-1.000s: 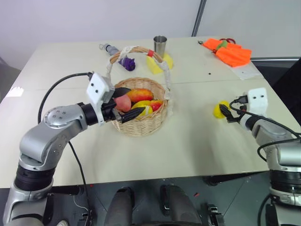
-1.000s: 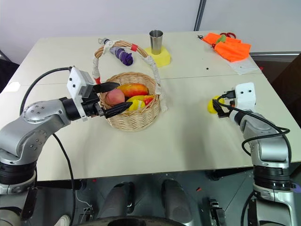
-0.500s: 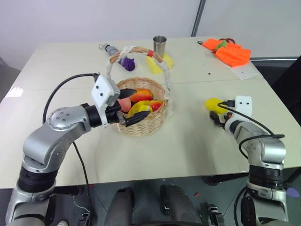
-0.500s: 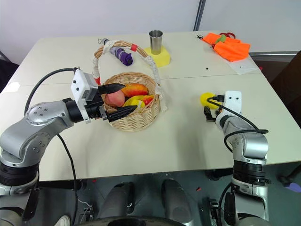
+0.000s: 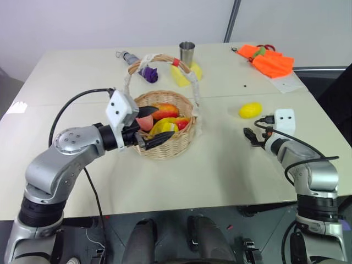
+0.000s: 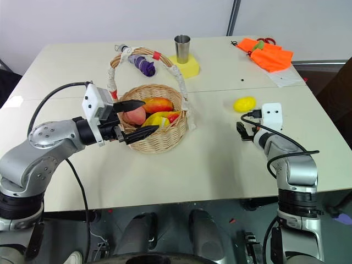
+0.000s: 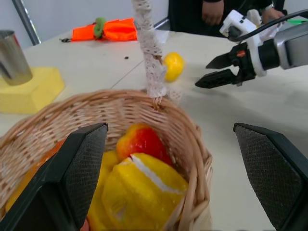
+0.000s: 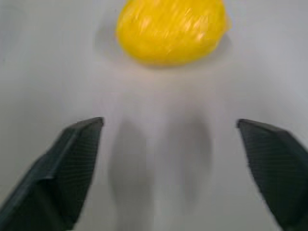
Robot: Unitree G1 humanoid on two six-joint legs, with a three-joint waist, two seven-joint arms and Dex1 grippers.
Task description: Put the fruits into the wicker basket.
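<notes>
Lying loose on table (image 5: 220, 159): small glossy yellow lemon (image 5: 250, 110), maybe plastic; both hands wide open, empty.

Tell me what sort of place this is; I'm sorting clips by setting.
Probably a robot test room, not a home: a plain beige table against bare white walls, holding staged props like a round tan wicker basket and a small steel cup.
</notes>
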